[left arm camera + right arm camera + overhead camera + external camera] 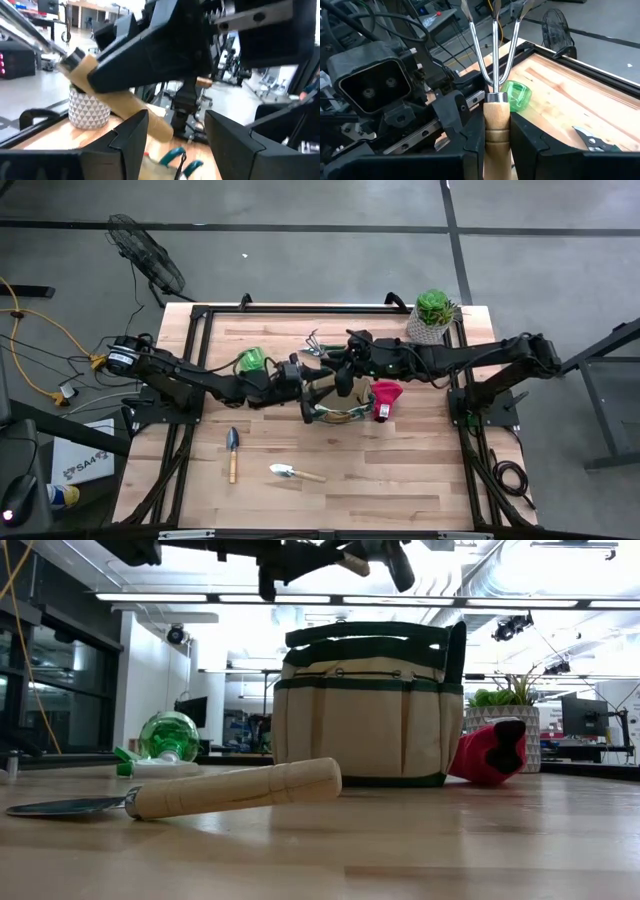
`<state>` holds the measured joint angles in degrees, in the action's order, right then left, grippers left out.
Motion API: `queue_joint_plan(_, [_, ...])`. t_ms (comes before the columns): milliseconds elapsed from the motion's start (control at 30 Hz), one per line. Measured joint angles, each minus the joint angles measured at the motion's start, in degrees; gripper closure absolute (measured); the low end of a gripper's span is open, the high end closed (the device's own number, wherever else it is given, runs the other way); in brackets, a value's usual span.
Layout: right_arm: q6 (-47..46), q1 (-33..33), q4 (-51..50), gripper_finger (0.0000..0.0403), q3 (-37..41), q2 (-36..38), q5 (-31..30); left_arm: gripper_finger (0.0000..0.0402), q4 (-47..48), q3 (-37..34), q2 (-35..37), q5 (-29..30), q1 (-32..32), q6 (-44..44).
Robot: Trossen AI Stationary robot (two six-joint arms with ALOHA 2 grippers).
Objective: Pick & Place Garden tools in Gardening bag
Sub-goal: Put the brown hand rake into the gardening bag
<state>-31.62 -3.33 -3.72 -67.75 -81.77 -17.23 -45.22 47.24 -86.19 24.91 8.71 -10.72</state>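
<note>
Item 1: my right tool, over the middle of the counter, clamped on the wooden handle of the small hand rake; its three metal tines point away from my wrist toward my left arm.

Item 2: my left tool, raised just beside the right one, fingers spread apart with nothing between them.

Item 3: gardening bag, tan fabric with dark green trim, upright at the counter's centre, below both tools.

Item 4: red item, lying just beside the bag on my right side.

Item 5: green spray bottle, on its side at the far left of the bag.

Item 6: two wooden-handled trowels, one dark-bladed trowel on the near left, one bright-bladed trowel nearer the middle, both well apart from the bag.

Item 7: pruners, on the counter beyond the rake.

Item 8: succulent in a pale pot, far right corner.
</note>
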Motion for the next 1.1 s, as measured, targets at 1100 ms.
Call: queue_joint_plan(1100, [6.43,-5.61,1.69,0.0349,-0.15,1.78,-1.95,0.0207,-7.43,-0.17,-0.15,-12.08,-0.12,2.32])
